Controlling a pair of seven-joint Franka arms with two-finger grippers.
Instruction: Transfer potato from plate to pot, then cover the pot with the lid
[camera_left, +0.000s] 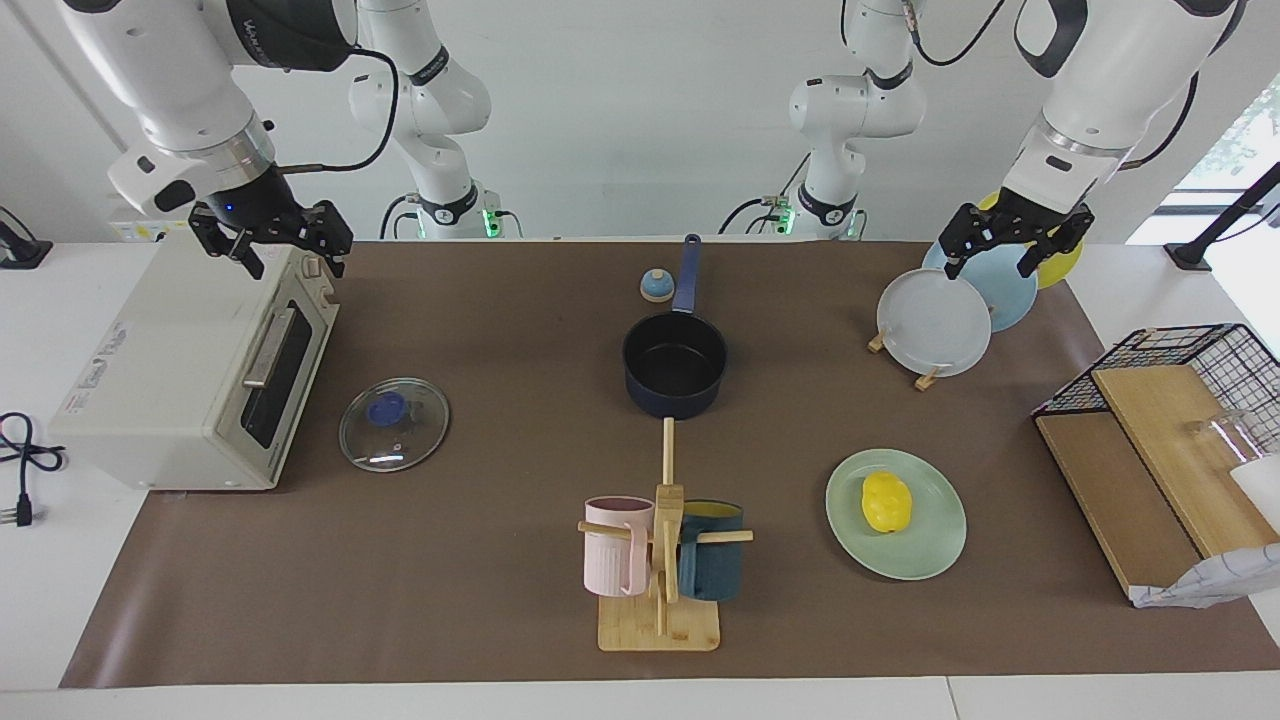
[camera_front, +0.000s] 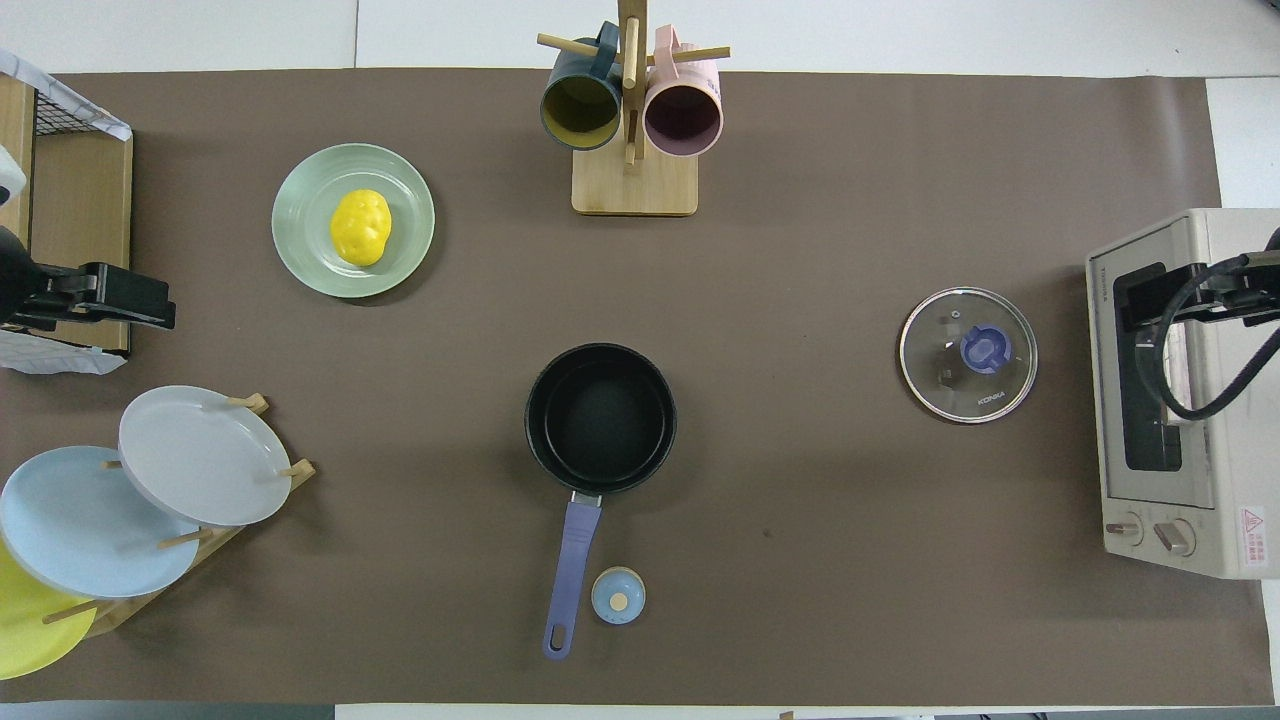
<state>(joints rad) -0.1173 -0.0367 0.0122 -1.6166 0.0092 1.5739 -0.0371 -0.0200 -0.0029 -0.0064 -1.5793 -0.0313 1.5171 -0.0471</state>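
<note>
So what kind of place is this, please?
Probably a robot lab set up as a mock kitchen: a toaster oven, a pot, a mug rack and upright plates lie on one brown mat.

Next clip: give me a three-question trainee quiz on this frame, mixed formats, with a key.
1. True or false: the potato already sits in the pot.
2. Multiple choice: the lid lies (A) on the pot, (B) flat on the table in front of the toaster oven, (C) on the plate.
3. Fill in: the left hand hangs near the rack of upright ____.

Key
1. False; it lies on the plate.
2. B.
3. Plates; the right hand waits over the toaster oven.
</note>
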